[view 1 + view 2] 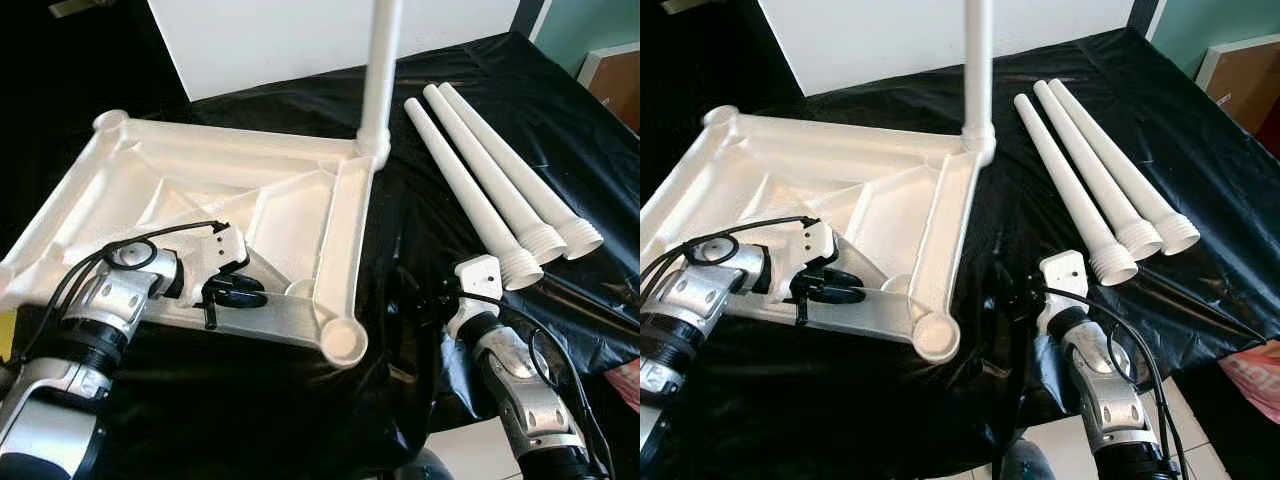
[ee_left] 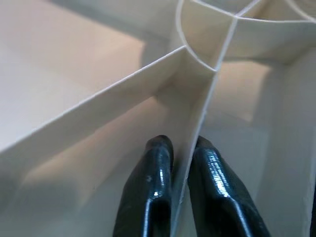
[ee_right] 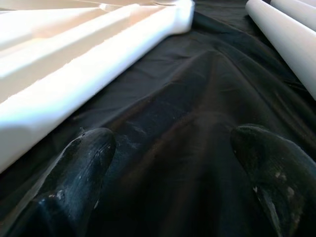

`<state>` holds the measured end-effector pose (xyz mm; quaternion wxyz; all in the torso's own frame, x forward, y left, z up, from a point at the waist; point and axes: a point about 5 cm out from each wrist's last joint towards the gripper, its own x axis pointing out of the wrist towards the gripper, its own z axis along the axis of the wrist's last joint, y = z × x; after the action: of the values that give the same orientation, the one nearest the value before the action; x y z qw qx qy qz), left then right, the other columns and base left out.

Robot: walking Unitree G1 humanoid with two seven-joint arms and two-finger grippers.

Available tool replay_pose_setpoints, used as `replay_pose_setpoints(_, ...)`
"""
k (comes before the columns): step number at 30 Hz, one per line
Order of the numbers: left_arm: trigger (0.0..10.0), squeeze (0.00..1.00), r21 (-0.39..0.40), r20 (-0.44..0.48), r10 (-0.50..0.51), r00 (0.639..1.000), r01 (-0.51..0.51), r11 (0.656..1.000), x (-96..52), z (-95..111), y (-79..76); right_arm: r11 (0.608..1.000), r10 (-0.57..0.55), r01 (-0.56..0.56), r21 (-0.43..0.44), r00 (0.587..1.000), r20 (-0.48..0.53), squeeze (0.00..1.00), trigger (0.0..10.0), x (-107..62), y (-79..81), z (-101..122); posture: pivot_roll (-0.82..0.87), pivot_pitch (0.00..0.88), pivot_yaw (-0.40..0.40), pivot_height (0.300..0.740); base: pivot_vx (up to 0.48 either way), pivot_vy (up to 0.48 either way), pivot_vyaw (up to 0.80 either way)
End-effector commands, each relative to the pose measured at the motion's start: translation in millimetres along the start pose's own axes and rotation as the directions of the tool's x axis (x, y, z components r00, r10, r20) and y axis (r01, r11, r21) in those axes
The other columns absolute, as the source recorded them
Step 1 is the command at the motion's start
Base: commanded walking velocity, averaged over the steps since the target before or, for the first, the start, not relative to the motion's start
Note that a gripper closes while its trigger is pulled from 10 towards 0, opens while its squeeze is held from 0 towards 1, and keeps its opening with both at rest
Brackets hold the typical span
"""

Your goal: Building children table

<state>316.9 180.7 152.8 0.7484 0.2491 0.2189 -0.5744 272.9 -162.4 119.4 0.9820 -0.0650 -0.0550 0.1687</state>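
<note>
An upturned white plastic children's table frame [image 1: 250,215] lies on black sheeting [image 1: 470,110], left pincer [image 2: 183,163] clenched on its inner rib, right pincer [image 3: 173,168] released beside it, three loose legs [image 1: 500,190] nearby.

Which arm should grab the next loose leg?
Right, probably. The right gripper hovers with jaws open over the black sheet, close to the three loose legs. The left gripper is busy, clamped on a rib of the tabletop, likely moving it.

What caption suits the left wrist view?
Left gripper pinching a thin rib of the upturned white tabletop.
</note>
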Motion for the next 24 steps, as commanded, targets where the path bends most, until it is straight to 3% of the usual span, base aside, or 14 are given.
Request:
replay_pose_setpoints(1,0.0,0.0,-0.095,0.033,0.282,0.959,-0.278,0.956,-4.5,-5,8.0,1.0,-0.002,0.002,0.007,1.0,-0.011,0.0,10.0,0.1,0.0,-3,-0.01,0.171,0.045,0.74,0.0,0.0,0.0)
replay_pose_setpoints(9,0.0,0.0,-0.138,0.112,0.365,0.924,-0.349,0.927,-1.9,10,0.6,1.0,-0.006,0.006,0.012,1.0,0.005,0.0,10.0,7.0,-0.7,0,0.0,0.163,0.026,0.74,0.0,0.0,0.0)
replay_pose_setpoints(10,2.1,0.0,-0.129,0.138,0.361,0.922,-0.345,0.93,1.2,15,-2.7,1.0,-0.003,0.003,0.011,1.0,0.007,0.0,10.0,8.4,-0.6,1,0.0,0.161,0.021,0.74,0.0,0.0,0.0)
replay_pose_setpoints(11,10.0,0.0,-0.128,0.174,0.342,0.924,-0.323,0.938,7.8,22,-7.5,1.0,0.001,-0.001,0.009,1.0,0.009,0.0,10.0,10.1,-0.7,1,0.01,0.16,0.016,0.74,0.0,0.0,0.0)
replay_pose_setpoints(15,10.0,0.0,-0.13,0.229,0.312,0.922,-0.289,0.949,17.8,32,-14.6,1.0,0.005,-0.005,0.007,1.0,0.011,0.0,10.0,12.3,-1.1,2,0.01,0.159,0.012,0.74,0.0,0.0,0.0)
replay_pose_setpoints(16,10.0,0.07,-0.138,0.268,0.298,0.916,-0.269,0.953,27.9,39,-19.8,1.0,-0.008,0.008,0.005,1.0,0.015,0.0,10.0,14.4,-3.1,2,0.01,0.157,0.012,0.74,0.0,0.0,0.0)
replay_pose_setpoints(17,10.0,0.07,-0.138,0.268,0.298,0.916,-0.269,0.953,27.9,39,-19.8,1.0,-0.008,0.008,0.005,1.0,0.015,0.0,10.0,14.4,-3.1,2,0.01,0.157,0.012,0.74,0.0,0.0,0.0)
replay_pose_setpoints(18,10.0,1.0,-0.154,0.281,0.291,0.915,-0.257,0.954,32.1,42,-22.3,1.0,-0.017,0.017,0.004,1.0,0.018,0.0,10.0,15.5,-4.3,3,0.01,0.156,0.012,0.74,0.0,0.0,0.0)
replay_pose_setpoints(22,10.0,1.0,-0.141,0.29,0.262,0.92,-0.23,0.963,36.8,47,-27.5,0.998,-0.057,0.057,0.006,0.998,0.031,0.0,10.0,18.3,-8.6,5,0.0,0.153,0.015,0.74,0.0,0.0,0.0)
replay_pose_setpoints(23,10.0,0.6,-0.106,0.304,0.248,0.92,-0.226,0.968,37.9,50,-29.8,0.996,-0.087,0.087,0.007,0.996,0.036,0.0,10.0,19.1,-11.5,6,0.0,0.153,0.019,0.74,0.0,0.0,0.0)
replay_pose_setpoints(24,10.0,0.6,-0.084,0.314,0.246,0.917,-0.231,0.969,38.6,52,-31.5,0.994,-0.107,0.107,0.007,0.993,0.039,0.0,10.0,19.6,-13.4,7,0.0,0.153,0.019,0.74,0.0,0.0,0.0)
